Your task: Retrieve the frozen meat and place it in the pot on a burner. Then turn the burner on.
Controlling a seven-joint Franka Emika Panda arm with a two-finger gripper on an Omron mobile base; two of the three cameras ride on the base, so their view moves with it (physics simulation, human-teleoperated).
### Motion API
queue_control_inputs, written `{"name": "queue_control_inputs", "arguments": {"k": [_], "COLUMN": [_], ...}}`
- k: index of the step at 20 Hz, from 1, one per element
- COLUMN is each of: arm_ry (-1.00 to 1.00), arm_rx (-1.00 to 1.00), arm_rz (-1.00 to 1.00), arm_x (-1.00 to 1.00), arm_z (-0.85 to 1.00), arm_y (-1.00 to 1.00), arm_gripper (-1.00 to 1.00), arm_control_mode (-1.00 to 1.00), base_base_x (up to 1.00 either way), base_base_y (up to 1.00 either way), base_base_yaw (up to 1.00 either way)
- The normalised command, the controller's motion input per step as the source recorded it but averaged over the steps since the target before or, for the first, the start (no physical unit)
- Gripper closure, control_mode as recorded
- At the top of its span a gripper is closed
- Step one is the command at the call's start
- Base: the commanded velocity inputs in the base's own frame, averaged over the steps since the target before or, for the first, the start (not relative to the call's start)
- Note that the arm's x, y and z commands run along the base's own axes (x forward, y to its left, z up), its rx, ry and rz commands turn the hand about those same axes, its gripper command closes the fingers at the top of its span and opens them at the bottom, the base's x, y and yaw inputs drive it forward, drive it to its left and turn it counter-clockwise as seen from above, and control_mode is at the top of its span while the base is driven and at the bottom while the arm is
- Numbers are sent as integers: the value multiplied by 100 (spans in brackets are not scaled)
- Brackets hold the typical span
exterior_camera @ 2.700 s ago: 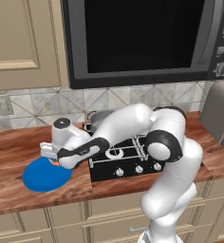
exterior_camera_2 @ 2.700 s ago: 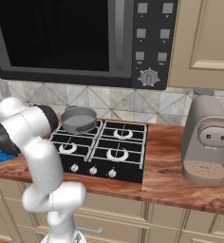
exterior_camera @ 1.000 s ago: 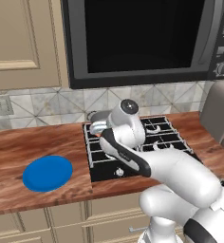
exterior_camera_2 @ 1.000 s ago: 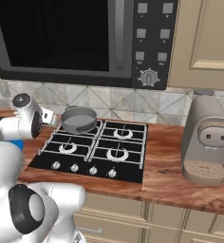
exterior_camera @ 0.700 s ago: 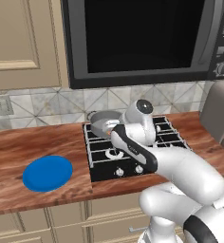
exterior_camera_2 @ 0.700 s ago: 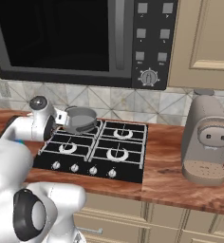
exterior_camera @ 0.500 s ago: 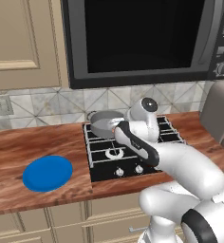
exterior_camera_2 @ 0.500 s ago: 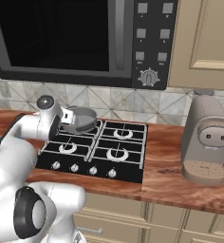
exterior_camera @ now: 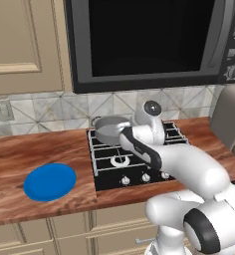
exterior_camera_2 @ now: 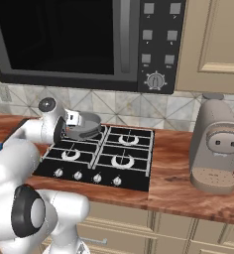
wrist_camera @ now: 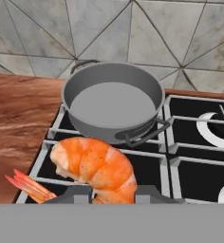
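A simulated kitchen with a patterned tile backsplash, beige cabinets and a dark microwave [exterior_camera: 149,42] mounted above a black cooktop [exterior_camera_2: 96,161] set into a wooden worktop [exterior_camera: 37,149]. In the hand view the gripper [wrist_camera: 113,193] shows its two dark fingertips [wrist_camera: 76,193] at the bottom, pinched on the frozen meat [wrist_camera: 96,169], an orange shrimp-like piece with a paler streak and thin reddish tail spines trailing off to the left of the fingers. The meat fills the gap between the fingertips and rises above them in that view.

Straight ahead of the gripper, beyond the held meat, sits the pot [wrist_camera: 114,102], a shallow grey round pot with loop handles; one handle faces the gripper, the other points at the backsplash. Its inside looks bare. The pot rests on the black grate over the burner [exterior_camera_2: 89,130] at the back-left corner of the cooktop, just beside the worktop edge. The meat is apart from the pot, held above the grate on the near side of it.

In the base views the gripper [exterior_camera_2: 72,121] hangs close to the pot's [exterior_camera: 109,127] rim. A row of small silver knobs [exterior_camera_2: 87,176] lines the cooktop's front edge, nearer the base than the gripper. Well off to the gripper's left lies a round blue plate [exterior_camera: 50,181] on the worktop. Far to its right stands a beige coffee machine [exterior_camera_2: 215,144].
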Motion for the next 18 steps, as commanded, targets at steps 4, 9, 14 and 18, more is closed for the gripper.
{"name": "queue_control_inputs", "arguments": {"k": [4, 9, 14, 18], "arm_ry": [0, 4, 1, 0], "arm_rx": [-8, 0, 0, 0], "arm_rz": [-3, -3, -2, -1], "arm_x": [31, 55, 39, 28], "arm_z": [-1, -1, -11, -19], "arm_y": [0, -3, -1, 0], "arm_gripper": [100, 100, 100, 100], "arm_control_mode": [-100, -100, -100, -100], "base_base_x": [0, 0, 0, 0], "base_base_y": [0, 0, 0, 0], "base_base_yaw": [0, 0, 0, 0]}}
